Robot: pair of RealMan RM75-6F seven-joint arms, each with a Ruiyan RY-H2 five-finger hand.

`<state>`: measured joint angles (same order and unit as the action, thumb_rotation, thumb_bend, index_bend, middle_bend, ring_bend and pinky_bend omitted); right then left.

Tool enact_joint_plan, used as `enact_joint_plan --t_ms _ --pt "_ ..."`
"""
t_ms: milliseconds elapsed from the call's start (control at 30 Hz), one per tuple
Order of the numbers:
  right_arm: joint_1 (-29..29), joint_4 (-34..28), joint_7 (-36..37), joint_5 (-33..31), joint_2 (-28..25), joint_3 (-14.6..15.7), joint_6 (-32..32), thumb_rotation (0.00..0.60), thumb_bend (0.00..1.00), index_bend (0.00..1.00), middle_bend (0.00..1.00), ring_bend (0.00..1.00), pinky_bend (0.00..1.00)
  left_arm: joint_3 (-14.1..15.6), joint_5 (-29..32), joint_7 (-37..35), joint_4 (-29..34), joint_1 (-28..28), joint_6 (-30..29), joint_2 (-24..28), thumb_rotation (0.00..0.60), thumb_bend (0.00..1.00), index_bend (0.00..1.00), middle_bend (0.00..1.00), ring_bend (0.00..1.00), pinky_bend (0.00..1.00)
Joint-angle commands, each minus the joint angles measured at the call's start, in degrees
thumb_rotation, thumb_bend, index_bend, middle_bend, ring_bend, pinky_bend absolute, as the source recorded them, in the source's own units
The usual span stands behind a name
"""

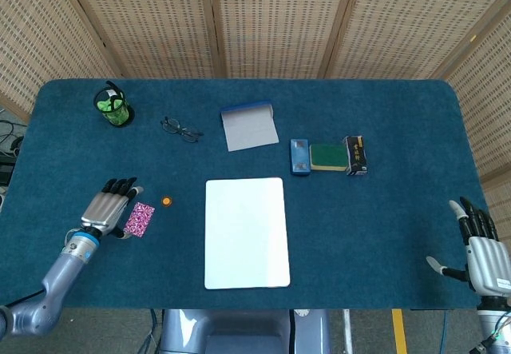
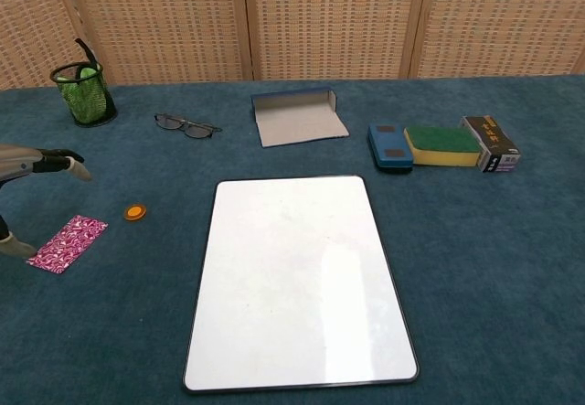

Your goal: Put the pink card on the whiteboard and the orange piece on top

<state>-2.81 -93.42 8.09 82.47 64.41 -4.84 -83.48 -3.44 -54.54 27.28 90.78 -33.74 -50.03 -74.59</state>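
The pink patterned card (image 1: 140, 218) (image 2: 67, 242) lies flat on the blue table, left of the whiteboard (image 1: 247, 232) (image 2: 297, 279). A small round orange piece (image 1: 166, 201) (image 2: 135, 211) sits between card and board, a bit farther back. My left hand (image 1: 106, 207) (image 2: 37, 164) hovers open just left of the card, fingers spread and pointing toward it, holding nothing. My right hand (image 1: 481, 248) stays open at the table's near right corner, far from everything; the chest view does not show it.
Along the back stand a green mesh pen cup (image 1: 113, 107), glasses (image 1: 181, 129), and an open grey-blue case (image 1: 249, 126). To the right lie a blue eraser (image 1: 300, 157), a green-yellow sponge (image 1: 327, 157) and a small dark box (image 1: 355, 155).
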Motion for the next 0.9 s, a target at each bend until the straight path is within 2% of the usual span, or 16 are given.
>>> enact_joint_plan --t_ms 33,267,900 --pt "0.0 0.0 0.1 0.0 0.0 0.0 0.0 0.6 0.0 0.0 0.0 0.0 0.0 0.3 1.7 0.8 -0.3 -0.9 1.0 -0.6 0.6 0.0 0.14 0.0 0.0 0.0" --pt "0.0 0.0 0.1 0.0 -0.1 0.1 0.1 0.6 0.0 0.0 0.0 0.0 0.0 1.4 2.6 0.3 -1.5 -1.1 1.3 -1.8 0.6 0.0 0.19 0.0 0.0 0.0" --pt "0.0 0.1 0.4 0.1 -0.1 0.1 0.0 0.6 0.0 0.0 0.0 0.0 0.0 2.7 1.9 -2.1 -6.7 -1.4 2.0 -4.9 0.6 0.0 0.19 0.0 0.0 0.0"
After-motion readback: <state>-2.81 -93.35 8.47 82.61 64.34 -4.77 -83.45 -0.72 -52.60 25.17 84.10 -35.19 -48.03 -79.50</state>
